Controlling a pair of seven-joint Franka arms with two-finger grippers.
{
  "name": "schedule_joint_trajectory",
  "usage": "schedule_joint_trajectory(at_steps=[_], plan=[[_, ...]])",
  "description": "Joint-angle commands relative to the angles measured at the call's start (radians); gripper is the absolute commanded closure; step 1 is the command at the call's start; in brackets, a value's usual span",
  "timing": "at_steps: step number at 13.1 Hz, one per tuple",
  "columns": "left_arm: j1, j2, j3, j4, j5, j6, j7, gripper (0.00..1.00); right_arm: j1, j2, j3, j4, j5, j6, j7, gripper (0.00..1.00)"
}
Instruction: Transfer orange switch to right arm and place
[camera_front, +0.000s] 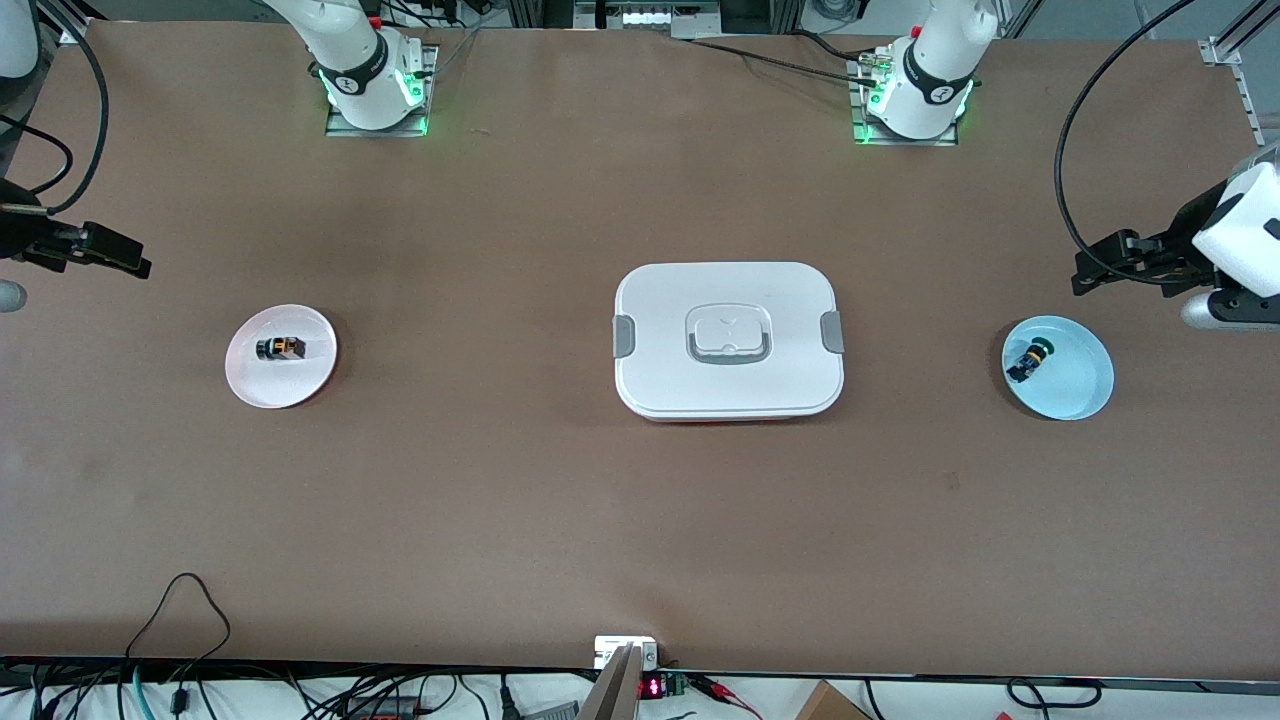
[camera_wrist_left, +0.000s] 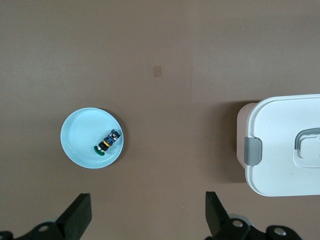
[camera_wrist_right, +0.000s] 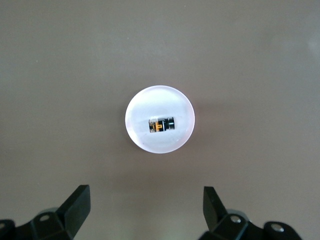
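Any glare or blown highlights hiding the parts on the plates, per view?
Right wrist view: the round pink plate is overexposed to near white with a soft halo, yet the small black cylindrical switch with the orange end stays legible. Left wrist view: the round pale blue plate is evenly lit, and the black-and-blue switch with a green cap is clear. Front view: soft shadow under the white rectangular lidded box.

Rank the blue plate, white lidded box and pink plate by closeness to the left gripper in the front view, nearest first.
From the open left gripper:
1. Blue plate, at the left arm's end of the table.
2. White lidded box, mid-table.
3. Pink plate, at the right arm's end.
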Motion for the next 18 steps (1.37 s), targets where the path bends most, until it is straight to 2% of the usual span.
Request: schedule_joint_trajectory(at_steps=[1, 10, 18], plan=[[-0.006, 0.019, 0.001, 0.040, 0.026, -0.018, -0.011, 0.00, 0.016, -0.068, -0.013, -0.087, 0.002, 0.058, -0.007, 0.00], [-0.006, 0.019, 0.001, 0.040, 0.026, -0.017, -0.011, 0.00, 0.044, -0.060, -0.010, -0.073, -0.001, 0.043, 0.003, 0.00], [-0.008, 0.019, 0.001, 0.040, 0.026, -0.018, -0.011, 0.00, 0.039, -0.043, -0.013, -0.018, 0.010, 0.029, -0.006, 0.00]])
